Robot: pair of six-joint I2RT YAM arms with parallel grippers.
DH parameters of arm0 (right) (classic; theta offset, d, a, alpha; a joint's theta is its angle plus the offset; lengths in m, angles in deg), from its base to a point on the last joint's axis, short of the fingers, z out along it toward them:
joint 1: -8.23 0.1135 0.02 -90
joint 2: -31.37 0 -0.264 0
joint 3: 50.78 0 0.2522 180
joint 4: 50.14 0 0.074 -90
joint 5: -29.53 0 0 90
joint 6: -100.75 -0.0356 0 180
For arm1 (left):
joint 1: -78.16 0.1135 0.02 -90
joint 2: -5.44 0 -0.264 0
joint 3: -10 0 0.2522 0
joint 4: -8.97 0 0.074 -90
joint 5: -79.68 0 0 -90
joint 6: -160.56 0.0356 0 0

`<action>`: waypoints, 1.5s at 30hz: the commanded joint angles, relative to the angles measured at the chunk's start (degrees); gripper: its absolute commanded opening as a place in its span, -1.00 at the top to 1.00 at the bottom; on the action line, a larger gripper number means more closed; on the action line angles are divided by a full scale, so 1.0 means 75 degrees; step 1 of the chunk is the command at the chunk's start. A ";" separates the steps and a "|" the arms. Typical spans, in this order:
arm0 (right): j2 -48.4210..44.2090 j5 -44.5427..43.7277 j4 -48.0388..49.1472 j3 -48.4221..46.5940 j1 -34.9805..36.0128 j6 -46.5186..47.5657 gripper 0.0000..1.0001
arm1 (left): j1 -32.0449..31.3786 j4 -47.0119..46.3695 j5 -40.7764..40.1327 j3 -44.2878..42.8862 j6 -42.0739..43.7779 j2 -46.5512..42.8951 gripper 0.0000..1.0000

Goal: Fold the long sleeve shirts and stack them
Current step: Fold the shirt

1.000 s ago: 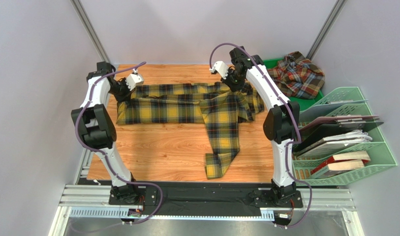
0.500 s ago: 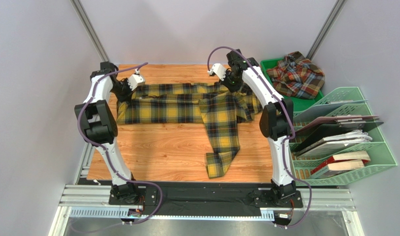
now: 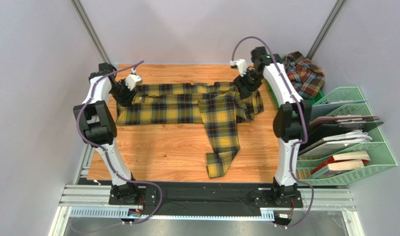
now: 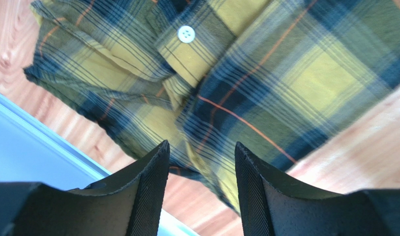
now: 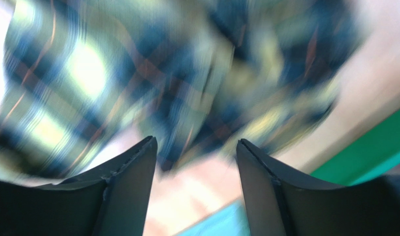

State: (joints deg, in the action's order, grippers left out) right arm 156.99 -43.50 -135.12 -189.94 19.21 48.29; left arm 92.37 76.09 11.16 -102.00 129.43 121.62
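Two shirts: yellow shirt (image 3: 187, 105) at 12 o'clock, red shirt (image 3: 305, 73) at 2 o'clock (in the one green tray (image 3: 317, 95)); one file rack (image 3: 386, 156).

Surface: wooden table (image 3: 162, 152), orange-brown grain, filling the centre of the top view. One yellow and black plaid shirt (image 3: 177, 105) lies flat across its upper half, from the left edge to right of centre. One sleeve (image 3: 224, 142) trails toward lower centre, its end doubled over. A green tray (image 3: 312, 97) sits at the upper right corner, mostly hidden.
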 commanded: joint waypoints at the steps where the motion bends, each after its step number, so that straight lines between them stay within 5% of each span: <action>1: -0.1035 0.1251 -0.0418 0.1402 -0.0515 -0.0950 -0.17 | 0.0050 0.0068 0.0476 0.0312 -0.0771 -0.0854 -0.18; 20: 0.0008 0.1054 -0.0031 0.2470 -0.0773 -0.0787 -0.19 | 0.0050 0.0209 -0.0015 0.0805 -0.1674 -0.0233 -0.19; 23: 0.0207 0.0645 0.0039 0.2471 -0.0820 -0.0728 0.29 | 0.0050 0.0197 -0.0283 0.0735 -0.1709 0.0047 -0.13; 24: 0.0381 0.0446 0.0027 0.2355 -0.0843 -0.0751 0.58 | 0.0050 0.0174 -0.0401 0.0723 -0.1709 0.0118 -0.11; 28: 0.0757 0.0070 -0.0299 0.1955 -0.1007 -0.0740 0.95 | 0.0050 0.0033 -0.1092 0.0630 -0.1686 0.0493 0.12; 37: 0.1192 -0.0411 -0.0652 0.1849 -0.0914 -0.0939 0.99 | 0.0038 -0.0002 -0.1656 0.0863 -0.1451 0.0623 0.20; 45: 0.0830 -0.0494 -0.0793 0.2774 -0.0867 -0.0857 0.99 | 0.0073 -0.0470 -0.1926 0.2187 -0.1029 -0.0009 0.30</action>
State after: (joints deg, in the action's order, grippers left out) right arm 164.71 -43.67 -139.08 -173.97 12.72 41.49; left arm 92.24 72.79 0.16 -90.96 119.31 123.57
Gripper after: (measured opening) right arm 0.007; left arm 0.365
